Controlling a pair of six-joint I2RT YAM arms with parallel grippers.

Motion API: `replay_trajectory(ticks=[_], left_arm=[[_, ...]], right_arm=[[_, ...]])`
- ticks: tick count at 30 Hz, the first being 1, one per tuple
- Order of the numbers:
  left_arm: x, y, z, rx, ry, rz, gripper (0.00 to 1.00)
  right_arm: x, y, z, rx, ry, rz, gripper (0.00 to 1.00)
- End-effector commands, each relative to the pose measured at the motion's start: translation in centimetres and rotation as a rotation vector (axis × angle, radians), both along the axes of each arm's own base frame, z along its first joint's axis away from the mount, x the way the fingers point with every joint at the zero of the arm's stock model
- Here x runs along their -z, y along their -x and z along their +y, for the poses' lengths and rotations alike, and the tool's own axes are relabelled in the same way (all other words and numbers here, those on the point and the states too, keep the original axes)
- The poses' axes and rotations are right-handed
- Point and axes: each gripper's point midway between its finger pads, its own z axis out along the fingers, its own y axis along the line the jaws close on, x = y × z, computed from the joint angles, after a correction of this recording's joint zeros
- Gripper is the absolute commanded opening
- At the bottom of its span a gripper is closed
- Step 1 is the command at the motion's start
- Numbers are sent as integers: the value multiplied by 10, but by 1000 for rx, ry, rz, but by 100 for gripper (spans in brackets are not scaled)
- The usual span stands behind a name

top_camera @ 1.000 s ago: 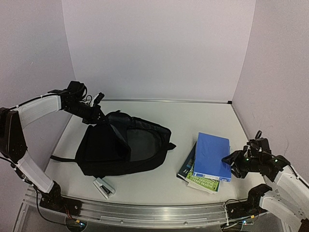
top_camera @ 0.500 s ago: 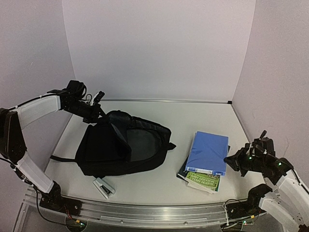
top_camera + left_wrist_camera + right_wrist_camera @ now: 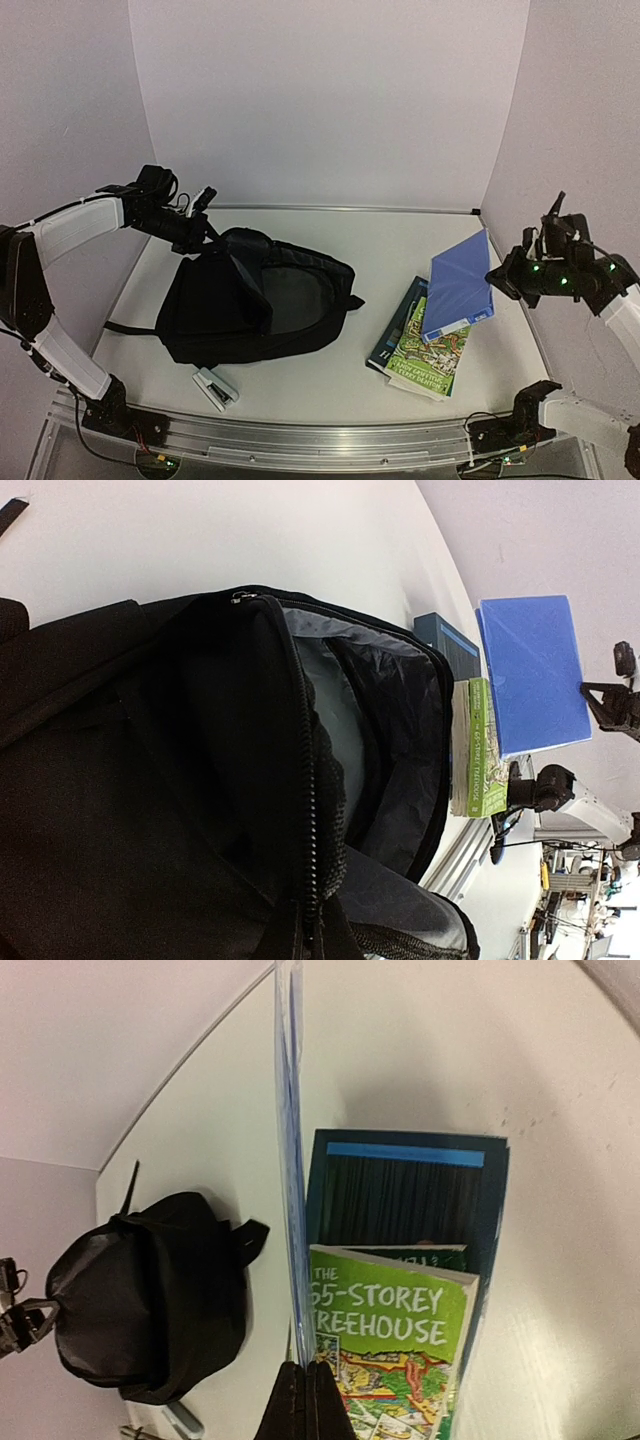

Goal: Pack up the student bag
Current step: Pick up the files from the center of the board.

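Student bag (image 3: 250, 305), one; books (image 3: 430, 345), perhaps three

You had a pale grey tabletop (image 3: 420, 235) boxed in by plain lilac-tinted panels: a back wall (image 3: 320, 100) across the top of the frame, a left wall (image 3: 60, 90) and a right wall (image 3: 580, 110) at the sides. An aluminium rail (image 3: 300, 443) ran along the bottom. Light fell soft and even.
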Motion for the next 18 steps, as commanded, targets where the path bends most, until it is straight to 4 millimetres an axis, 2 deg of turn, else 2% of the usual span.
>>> replay_trajectory(ticks=[1, 8, 13, 17, 18], left_arm=[[-23, 0, -2, 16, 40, -74, 0], [-13, -9, 7, -41, -22, -63, 0], [-8, -13, 12, -72, -54, -58, 0], [-6, -15, 12, -75, -58, -53, 0], [-6, -15, 12, -76, -59, -52, 0]], right_arm=[[-22, 3, -18, -79, 227, 0, 0], [-65, -15, 14, -231, 160, -72, 0], [-73, -35, 22, -242, 207, -79, 0], [-76, -67, 29, -211, 314, -94, 0], [-75, -77, 36, -215, 335, -95, 0]])
